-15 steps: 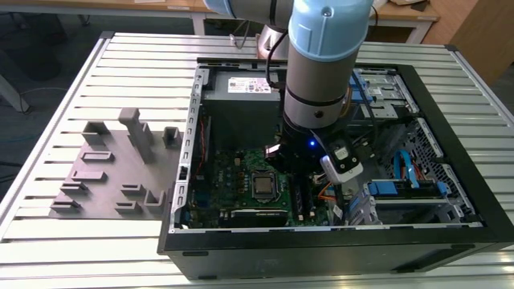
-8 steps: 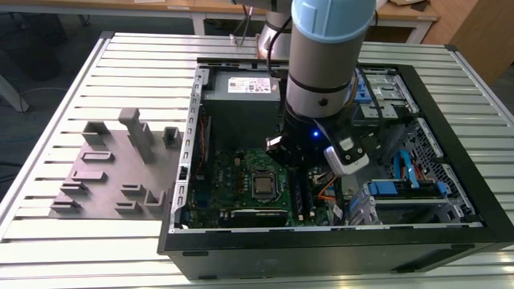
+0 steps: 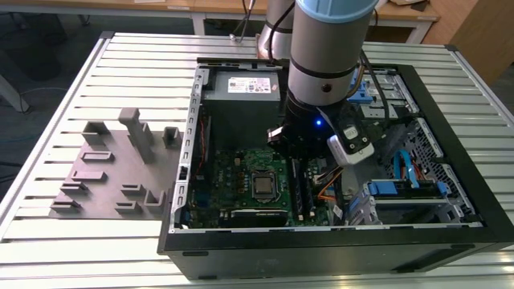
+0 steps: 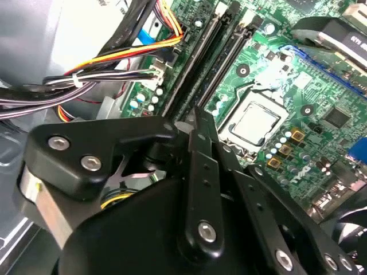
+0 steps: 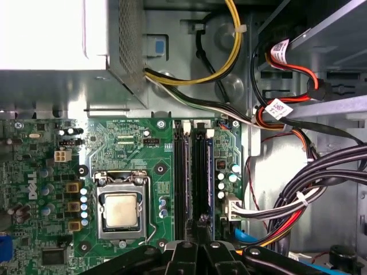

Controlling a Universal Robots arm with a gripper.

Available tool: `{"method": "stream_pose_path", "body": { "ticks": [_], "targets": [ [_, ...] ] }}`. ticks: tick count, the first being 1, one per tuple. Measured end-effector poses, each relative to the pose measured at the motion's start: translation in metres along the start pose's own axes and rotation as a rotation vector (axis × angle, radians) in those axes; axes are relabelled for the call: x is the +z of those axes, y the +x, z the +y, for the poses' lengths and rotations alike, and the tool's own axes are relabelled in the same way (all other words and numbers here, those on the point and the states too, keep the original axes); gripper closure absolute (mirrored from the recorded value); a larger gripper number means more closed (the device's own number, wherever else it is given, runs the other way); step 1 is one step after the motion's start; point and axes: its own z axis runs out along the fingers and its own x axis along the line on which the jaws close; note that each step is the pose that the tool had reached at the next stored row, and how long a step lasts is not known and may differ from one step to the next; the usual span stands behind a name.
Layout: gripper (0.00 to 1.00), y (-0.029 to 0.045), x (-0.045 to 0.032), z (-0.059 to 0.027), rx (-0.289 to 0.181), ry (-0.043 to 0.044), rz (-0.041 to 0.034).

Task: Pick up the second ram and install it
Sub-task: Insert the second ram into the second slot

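My gripper (image 3: 294,150) reaches down into the open computer case (image 3: 449,238), over the green motherboard (image 3: 241,171). In both wrist views the black fingers are shut, and their narrow tip (image 5: 202,221) (image 4: 198,113) rests at one end of the long dark memory slots. A thin dark stick with a bluish edge, apparently the second ram (image 5: 202,169) (image 4: 228,57), stands edge-on in the slot in line with the tip. A second dark slot (image 5: 180,172) runs alongside it. I cannot tell how deep the stick sits.
The processor in its socket (image 5: 121,209) lies beside the slots, with the grey power supply (image 3: 245,90) behind it. Bundled cables (image 5: 298,200) and a blue drive cage (image 3: 401,186) crowd the other side. A grey holder fixture (image 3: 112,174) sits on the slatted table at the exterior view's left.
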Motion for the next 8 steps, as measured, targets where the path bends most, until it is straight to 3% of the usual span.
{"method": "stream_pose_path", "body": {
  "ticks": [8],
  "targets": [
    [0.93,0.0000,-0.0001,0.0001,0.000,0.0003,0.0001]
  ]
}}
